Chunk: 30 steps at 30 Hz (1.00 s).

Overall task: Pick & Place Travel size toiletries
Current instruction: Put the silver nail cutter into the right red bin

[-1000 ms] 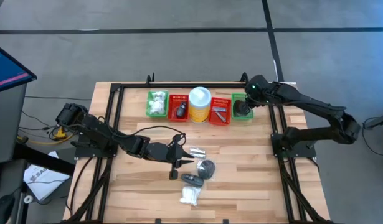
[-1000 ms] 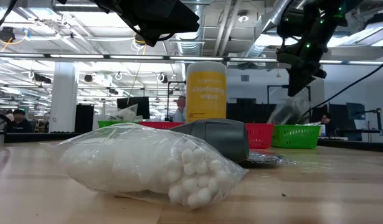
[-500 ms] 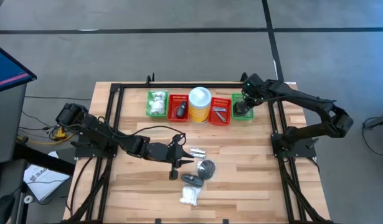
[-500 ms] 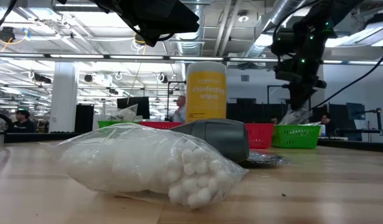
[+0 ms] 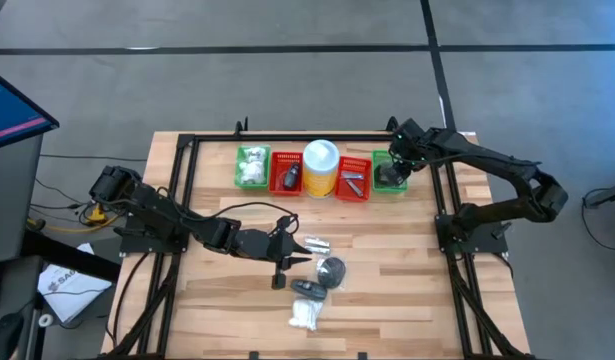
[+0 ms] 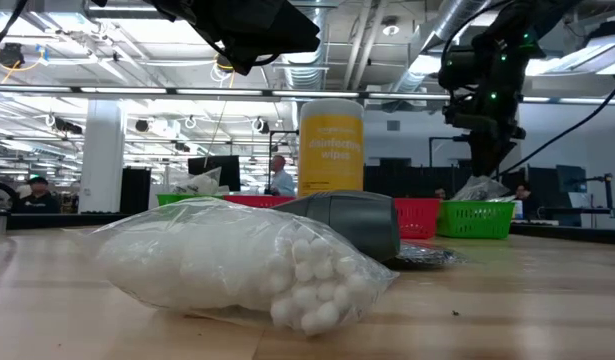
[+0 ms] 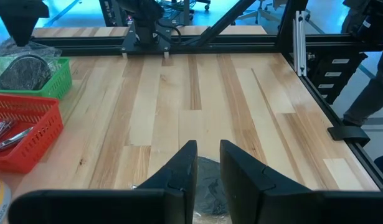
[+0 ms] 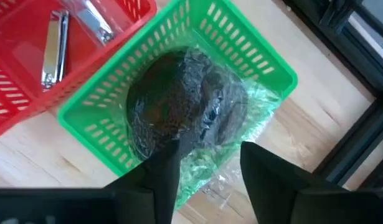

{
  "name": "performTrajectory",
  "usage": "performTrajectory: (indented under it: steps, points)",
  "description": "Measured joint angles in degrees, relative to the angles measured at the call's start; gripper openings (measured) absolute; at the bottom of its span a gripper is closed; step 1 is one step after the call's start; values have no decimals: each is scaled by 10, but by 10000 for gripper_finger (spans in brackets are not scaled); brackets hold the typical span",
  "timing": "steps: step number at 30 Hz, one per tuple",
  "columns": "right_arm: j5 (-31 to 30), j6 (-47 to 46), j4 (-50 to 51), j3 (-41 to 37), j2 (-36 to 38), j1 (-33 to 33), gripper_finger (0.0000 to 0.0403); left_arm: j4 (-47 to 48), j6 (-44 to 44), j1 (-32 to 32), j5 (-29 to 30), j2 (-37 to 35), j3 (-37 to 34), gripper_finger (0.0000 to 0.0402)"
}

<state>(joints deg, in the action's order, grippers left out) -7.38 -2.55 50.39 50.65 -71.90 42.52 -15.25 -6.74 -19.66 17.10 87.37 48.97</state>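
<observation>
Hovering over the green basket point(image 8: 266, 62), the right gripper point(image 8: 203, 165) stood with fingers apart, the wrapped dark disc point(image 8: 179, 102) lying inside. Its wrapper apparently overhung the rim, so a rising finger could snag it. The left gripper point(image 7: 207, 168), fingers nearly together, waited mid-table.

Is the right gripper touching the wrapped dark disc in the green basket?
Cannot tell. In the right wrist view, the open right gripper overlaps the wrapped dark disc in the green basket.

Even, bright overhead light with soft shadows; ceiling lamps point(image 6: 57, 95) glare in the low view's upper left, background blurred.
</observation>
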Motion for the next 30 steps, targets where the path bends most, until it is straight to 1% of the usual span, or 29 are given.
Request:
performTrajectory:
  steps: [6, 14, 17, 23, 26, 30]
  points:
    - [-2, -9, 29, 39, 0, 9, 166, 0, 0, 0, 0, 0, 0, 60]
    - [0, -23, 89, 80, 0, 9, 155, 0, 0, 0, 0, 0, 0, 60]
    - [7, -52, 109, 81, 0, -1, 151, 0, 0, 0, 0, 0, 0, 60]
    - [90, -61, 103, 80, 0, -55, 144, 0, 0, 0, 0, 0, 0, 60]
    - [106, -61, 94, 80, 0, -97, 141, 0, 0, 0, 0, 0, 0, 60]
    - [106, -66, 77, 80, 0, -157, 137, 0, 0, 0, 0, 0, 0, 60]
